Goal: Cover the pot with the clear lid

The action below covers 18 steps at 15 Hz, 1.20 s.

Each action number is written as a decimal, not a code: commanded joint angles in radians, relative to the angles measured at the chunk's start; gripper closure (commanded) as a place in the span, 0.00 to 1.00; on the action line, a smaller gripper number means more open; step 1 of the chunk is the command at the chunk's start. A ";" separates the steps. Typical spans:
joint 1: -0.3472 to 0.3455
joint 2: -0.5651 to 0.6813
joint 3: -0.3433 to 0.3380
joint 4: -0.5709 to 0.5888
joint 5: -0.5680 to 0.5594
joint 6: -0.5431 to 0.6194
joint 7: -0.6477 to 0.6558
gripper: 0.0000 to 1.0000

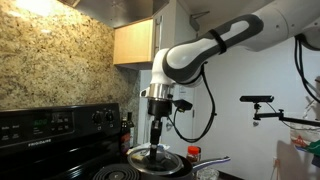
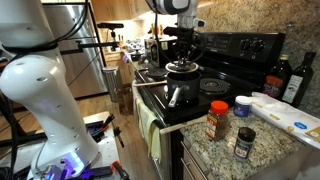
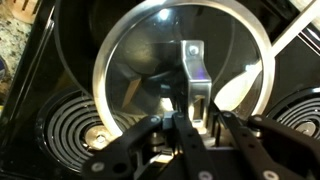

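The clear lid (image 3: 118,45), glass with a metal rim and a metal centre handle, lies level over the black pot (image 3: 72,40) on the stove. The lid (image 1: 152,153) (image 2: 183,67) hangs a little above the pot's rim, off-centre. The pot's silver handle (image 2: 173,95) (image 1: 212,160) sticks out toward the stove's front. My gripper (image 3: 188,118) (image 1: 159,130) (image 2: 182,50) points straight down and is shut on the lid's centre handle.
Coil burners (image 3: 68,130) flank the pot on the black stove (image 2: 225,50). Spice jars (image 2: 217,118) (image 2: 244,141), a white-lidded blue tub (image 2: 242,104), bottles (image 2: 298,78) and a white tray (image 2: 285,112) stand on the granite counter. A camera stand (image 1: 262,100) is beside the stove.
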 commanded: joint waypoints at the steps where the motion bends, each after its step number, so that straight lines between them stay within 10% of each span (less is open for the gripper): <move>1: -0.014 -0.060 0.000 -0.032 -0.016 0.004 0.067 0.88; 18: -0.022 -0.120 -0.033 -0.135 -0.063 -0.056 0.116 0.88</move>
